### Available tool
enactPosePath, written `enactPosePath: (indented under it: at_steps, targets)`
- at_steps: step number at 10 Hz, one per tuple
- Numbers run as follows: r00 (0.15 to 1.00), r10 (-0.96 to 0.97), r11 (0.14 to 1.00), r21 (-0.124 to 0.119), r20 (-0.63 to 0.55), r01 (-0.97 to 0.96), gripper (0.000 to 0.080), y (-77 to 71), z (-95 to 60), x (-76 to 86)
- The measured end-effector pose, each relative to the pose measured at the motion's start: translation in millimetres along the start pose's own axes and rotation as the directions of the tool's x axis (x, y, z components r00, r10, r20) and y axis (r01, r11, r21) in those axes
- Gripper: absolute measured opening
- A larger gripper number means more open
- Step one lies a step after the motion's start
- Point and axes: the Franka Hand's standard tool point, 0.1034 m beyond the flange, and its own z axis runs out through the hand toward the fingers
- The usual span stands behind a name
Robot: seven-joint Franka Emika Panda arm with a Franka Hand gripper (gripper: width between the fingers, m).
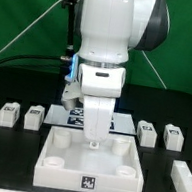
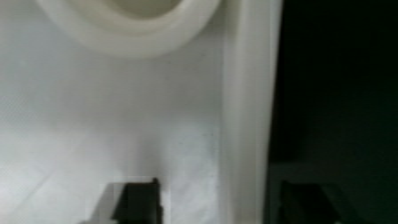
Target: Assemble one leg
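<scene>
Looking across the black tabletop [image 1: 2, 159] from its near side, I meet first the big white square panel [image 1: 74, 153]. It lies flat, with a small black-and-white tag [image 1: 88, 182] on its front face and round sockets [image 1: 58, 162] at its near corners. At the exterior view's right, level with the panel and cut by the picture's edge, sits a white block [image 1: 183, 178] that I cannot make out further.

The tool [image 1: 94, 142] points straight down over the far half of the panel. I cannot tell whether its tip touches the surface or hangs just above it. In the wrist view the tool [image 2: 214, 200] shows two dark fingertips [image 2: 135, 200] standing apart, with the panel's pale surface between them. Beyond them is the curve of a round socket [image 2: 134, 20].

Further back, four small tagged blocks stand on the tabletop, clear of the tool. On the exterior view's left are the first leg [image 1: 8, 115], outermost, and the second leg [image 1: 35, 117] just beside it. On the exterior view's right are the third leg [image 1: 147, 132], nearer the panel, and the fourth leg [image 1: 173, 136] beyond it.

Behind the panel lies the marker board [image 1: 73, 113], partly hidden by the tool. The white arm [image 1: 106, 25] rises above it against a green curtain [image 1: 27, 12].
</scene>
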Motion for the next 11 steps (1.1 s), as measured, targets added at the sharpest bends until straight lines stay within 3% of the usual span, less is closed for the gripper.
enactPosePath:
  at_steps: [1,2,8,10,11]
  targets:
    - [1.000,0.000,1.000,0.000,0.000,0.000,0.0244,-0.1,0.1,-0.1]
    - [1.000,0.000,1.000,0.000,0.000,0.000,0.0064,0.1,0.0,-0.2]
    - [1.000,0.000,1.000,-0.001,0.000,0.000,0.0058,0.4,-0.2,-0.2]
    - [1.000,-0.014,1.000,-0.027,-0.007,0.013,0.0058,11.2,-0.1,6.6]
    - [1.000,-0.016,0.999,-0.037,-0.016,0.015,0.0058,19.4,0.0,17.5]
